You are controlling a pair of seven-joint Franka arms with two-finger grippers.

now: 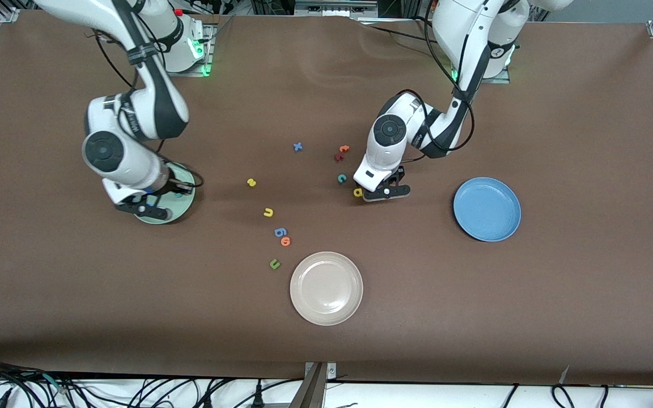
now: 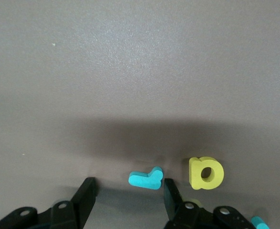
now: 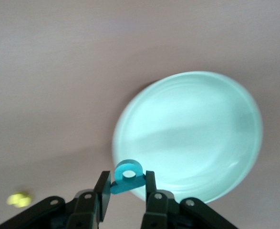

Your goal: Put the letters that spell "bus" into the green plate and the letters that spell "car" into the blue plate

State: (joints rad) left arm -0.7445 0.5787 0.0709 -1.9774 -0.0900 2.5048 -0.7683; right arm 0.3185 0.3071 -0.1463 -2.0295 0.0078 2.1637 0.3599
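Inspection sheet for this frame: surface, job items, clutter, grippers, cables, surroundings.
Surface: brown table.
Job's things: green plate and blue plate hold no letters; teal r, yellow a, teal c, yellow s, yellow u on table.
Clutter: beige plate; blue x, orange t, dark red letter, blue g, orange letter, green u.
Grippers: left gripper open around r; right gripper grips teal b over green plate.
Cables: along table's near edge.
Surroundings: metal frame parts and floor past the table's edges.
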